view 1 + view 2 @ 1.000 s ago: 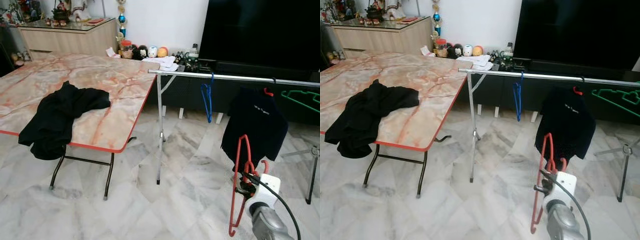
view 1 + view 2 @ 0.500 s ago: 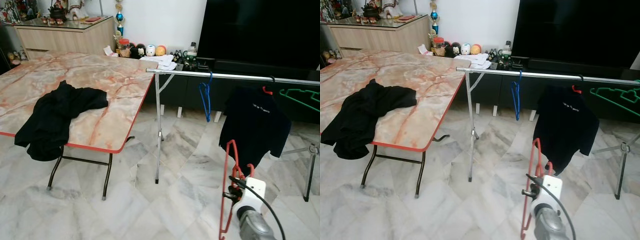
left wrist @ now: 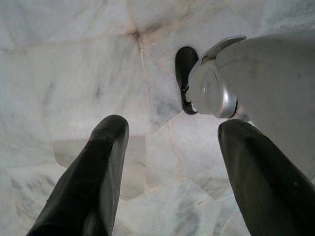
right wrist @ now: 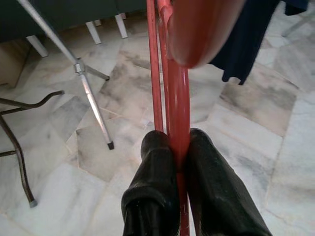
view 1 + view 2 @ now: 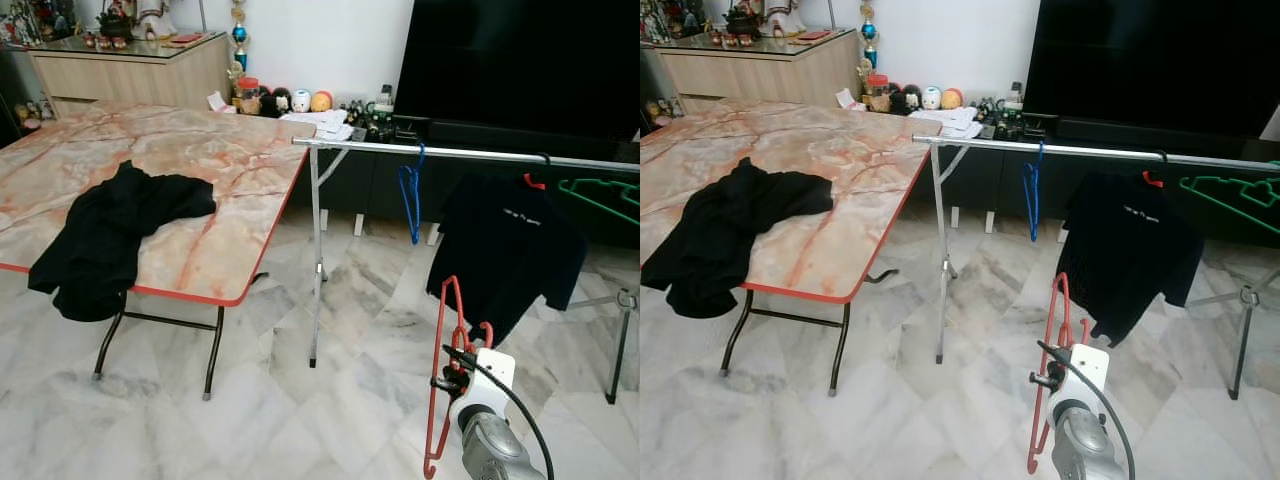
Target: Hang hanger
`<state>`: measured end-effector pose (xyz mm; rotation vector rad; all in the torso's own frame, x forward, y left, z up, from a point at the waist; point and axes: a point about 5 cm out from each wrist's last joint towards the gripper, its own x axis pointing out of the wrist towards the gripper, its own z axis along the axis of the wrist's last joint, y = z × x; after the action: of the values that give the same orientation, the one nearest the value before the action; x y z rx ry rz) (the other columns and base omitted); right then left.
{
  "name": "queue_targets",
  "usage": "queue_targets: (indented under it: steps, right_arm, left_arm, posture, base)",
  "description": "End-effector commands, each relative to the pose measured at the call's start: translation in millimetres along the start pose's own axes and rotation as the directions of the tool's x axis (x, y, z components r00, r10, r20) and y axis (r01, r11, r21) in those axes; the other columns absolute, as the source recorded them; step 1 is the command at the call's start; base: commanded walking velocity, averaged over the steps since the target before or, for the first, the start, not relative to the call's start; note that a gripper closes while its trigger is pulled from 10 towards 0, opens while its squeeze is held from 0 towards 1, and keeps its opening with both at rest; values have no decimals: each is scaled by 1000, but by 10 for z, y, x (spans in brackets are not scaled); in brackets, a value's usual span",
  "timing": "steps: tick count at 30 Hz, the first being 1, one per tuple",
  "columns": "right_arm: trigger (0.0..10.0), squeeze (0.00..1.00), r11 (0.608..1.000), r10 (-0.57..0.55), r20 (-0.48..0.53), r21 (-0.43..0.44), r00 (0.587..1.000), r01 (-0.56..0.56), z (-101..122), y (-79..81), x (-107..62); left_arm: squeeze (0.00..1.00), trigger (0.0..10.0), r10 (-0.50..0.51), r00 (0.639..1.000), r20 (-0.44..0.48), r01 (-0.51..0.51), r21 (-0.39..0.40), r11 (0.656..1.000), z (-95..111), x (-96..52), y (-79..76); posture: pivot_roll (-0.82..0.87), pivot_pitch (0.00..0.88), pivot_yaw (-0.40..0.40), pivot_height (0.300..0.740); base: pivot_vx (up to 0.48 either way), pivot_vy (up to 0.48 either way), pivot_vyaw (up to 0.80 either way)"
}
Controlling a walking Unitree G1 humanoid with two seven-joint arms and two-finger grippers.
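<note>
Silver right arm [image 5: 488,452], white wrist block [image 5: 484,375], black cable [image 5: 515,403], glossy black fingers [image 4: 152,196].

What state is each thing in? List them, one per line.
Right gripper: shut on the red plastic hanger, held low, short of the rail.
Left gripper: open, hanging idle over the floor.
Silver clothes rail: standing, partly loaded.
Blue hanger: hung on the rail, bare.
Black T-shirt: hung on the rail.
Green hanger: on the rail, bare.
Black garment: crumpled on the marble-top table, draping over its edge.
</note>
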<state>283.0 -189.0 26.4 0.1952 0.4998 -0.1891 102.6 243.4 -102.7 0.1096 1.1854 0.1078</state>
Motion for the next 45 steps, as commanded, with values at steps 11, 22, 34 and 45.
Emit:
queue_targets:
  steps: [11,22,34,45]
  right_arm:
    - [10000,0,997,-74,23,35,997,73,61,-43,10]
    - [10000,0,995,-89,33,51,996,87,92,-52,21]
    - [10000,0,990,-119,-8,75,993,119,39,-31,38]
    - [10000,0,993,-100,10,69,995,99,83,27,45]
  left_arm:
    - [0,10000,5,1000,2,-5,9,1000,-12,-7,38]
    - [0,10000,11,1000,8,-10,-8,1000,11,0,9]
    - [0,10000,-73,997,33,74,-58,996,182,46,-585]
    - [0,10000,-83,996,37,85,-58,995,229,49,-648]
  posture:
    - [74,0,-25,740]
    - [76,0,-28,740]
    - [75,0,-28,740]
    - [74,0,-36,740]
  base:
    - [0,-322,0]
    - [0,-205,0]
    - [0,0,-356]
    - [320,0,0]
